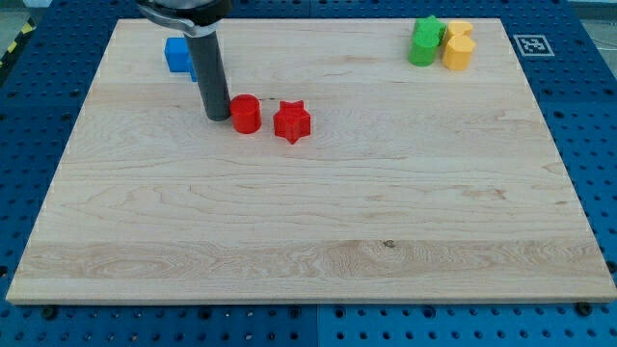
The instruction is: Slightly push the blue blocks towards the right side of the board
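Note:
A blue block (177, 55), a cube as far as it shows, sits near the board's top left, partly hidden by my rod. My tip (218, 118) rests on the board below and to the right of the blue block, just left of a red cylinder (246, 114). A red star block (291, 122) lies right of the cylinder. Only one blue block is clearly visible; part of a blue shape behind the rod cannot be made out.
Green blocks (424, 40) and yellow blocks (458, 46) cluster at the board's top right. The wooden board (308, 222) lies on a blue perforated table. A fiducial tag (532, 43) sits off the top right corner.

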### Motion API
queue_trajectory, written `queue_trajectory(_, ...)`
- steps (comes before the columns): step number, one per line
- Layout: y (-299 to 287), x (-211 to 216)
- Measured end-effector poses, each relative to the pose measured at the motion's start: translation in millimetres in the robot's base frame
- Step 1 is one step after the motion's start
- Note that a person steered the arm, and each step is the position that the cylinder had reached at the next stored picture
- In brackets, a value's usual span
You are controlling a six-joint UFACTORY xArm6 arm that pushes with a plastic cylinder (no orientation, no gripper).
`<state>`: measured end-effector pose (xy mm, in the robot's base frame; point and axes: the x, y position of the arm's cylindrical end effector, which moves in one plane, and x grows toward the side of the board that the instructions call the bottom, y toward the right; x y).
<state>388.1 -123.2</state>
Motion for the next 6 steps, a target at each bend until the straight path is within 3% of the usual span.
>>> queue_trajectory(2,-114.5,-54.5)
queue_trajectory(3,-99.2,-95.3)
queue_trajectory(5,-39.0,-130.0)
queue_trajectory(6,-69.7,-135.5)
